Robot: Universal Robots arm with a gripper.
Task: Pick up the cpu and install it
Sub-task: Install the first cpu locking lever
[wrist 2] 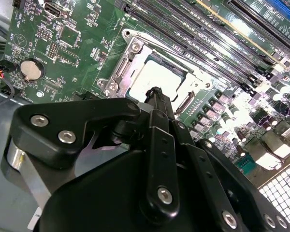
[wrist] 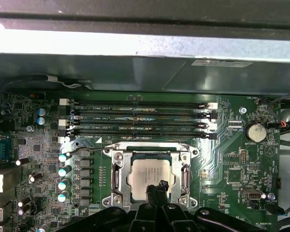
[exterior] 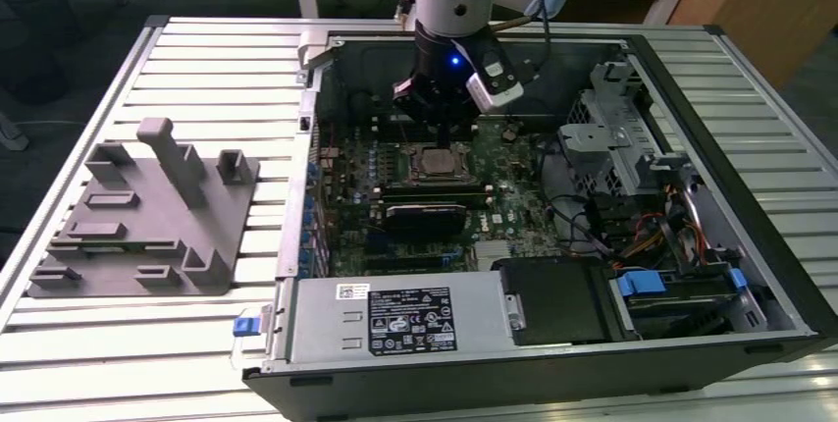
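The cpu (exterior: 435,162) lies flat in the open socket on the green motherboard, its silver-white top facing up. It is seen in both wrist views, cpu (wrist 2: 154,77) and cpu (wrist: 146,173). The metal socket frame (wrist: 117,176) surrounds it. My gripper (exterior: 452,134) hangs inside the computer case just above the cpu. The fingertips (wrist 2: 156,93) stand close together over it, with nothing seen between them. In the first wrist view the gripper (wrist: 157,187) covers a small part of the chip.
Memory slots (wrist: 140,118) run along one side of the socket. A grey box with a white label (exterior: 392,319) and a drive cage (exterior: 615,137) stand inside the case. A grey fixture (exterior: 144,211) sits on the slatted table at the exterior view's left.
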